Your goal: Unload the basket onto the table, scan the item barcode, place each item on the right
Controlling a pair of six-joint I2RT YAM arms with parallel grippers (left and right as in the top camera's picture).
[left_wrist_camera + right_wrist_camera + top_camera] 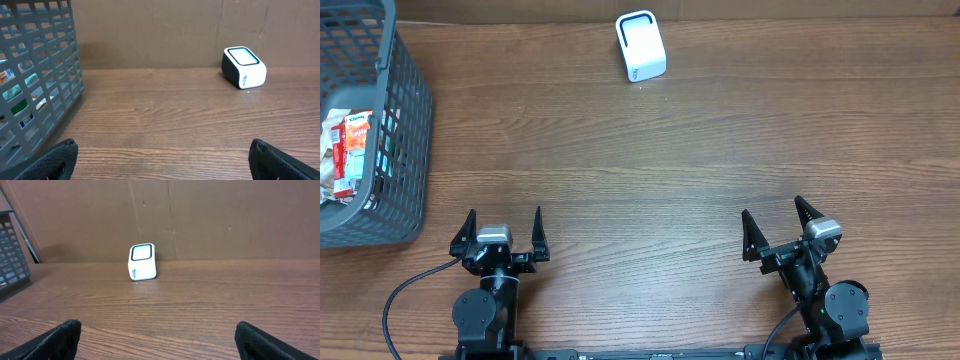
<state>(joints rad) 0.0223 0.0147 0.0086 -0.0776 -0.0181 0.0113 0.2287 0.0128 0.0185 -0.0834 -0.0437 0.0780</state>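
Note:
A white barcode scanner [641, 46] with a dark window stands at the table's far edge; it also shows in the left wrist view as the scanner [244, 67] and in the right wrist view as the scanner [142, 262]. Packaged items [347, 152] lie inside the grey basket [405, 120] at the far left. My left gripper [504, 228] sits open near the front edge, nothing between its fingers. My right gripper [772, 226] is open too, empty, at the front right. Both are far from the scanner and the items.
The grey mesh basket [35, 80] fills the left side of the left wrist view. A brown cardboard wall [200, 215] backs the wooden table [650, 170]. A black cable [400, 295] runs beside the left arm's base.

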